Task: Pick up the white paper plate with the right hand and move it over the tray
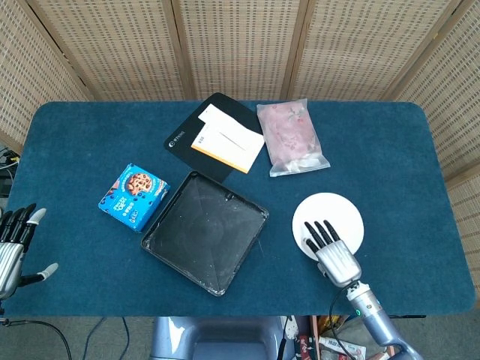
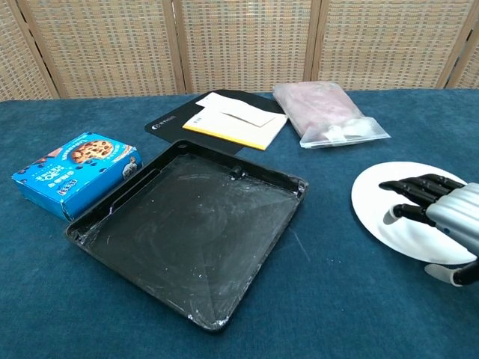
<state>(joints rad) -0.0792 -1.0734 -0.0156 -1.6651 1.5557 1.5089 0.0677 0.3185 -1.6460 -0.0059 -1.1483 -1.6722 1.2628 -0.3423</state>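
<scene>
The white paper plate (image 1: 330,220) (image 2: 389,217) lies flat on the blue table at the right front. My right hand (image 1: 331,251) (image 2: 438,217) lies over its near edge, dark fingers stretched across the plate's top and thumb low beside the rim; whether it grips the plate I cannot tell. The black tray (image 1: 204,231) (image 2: 191,228) sits empty left of the plate. My left hand (image 1: 13,250) hangs open at the table's left front edge, holding nothing.
A blue cookie box (image 1: 133,196) (image 2: 75,172) lies left of the tray. Behind the tray are a black folder (image 1: 196,135) with white and orange papers (image 1: 227,139) and a clear bag of pink contents (image 1: 291,137) (image 2: 325,112). Wicker screens stand behind the table.
</scene>
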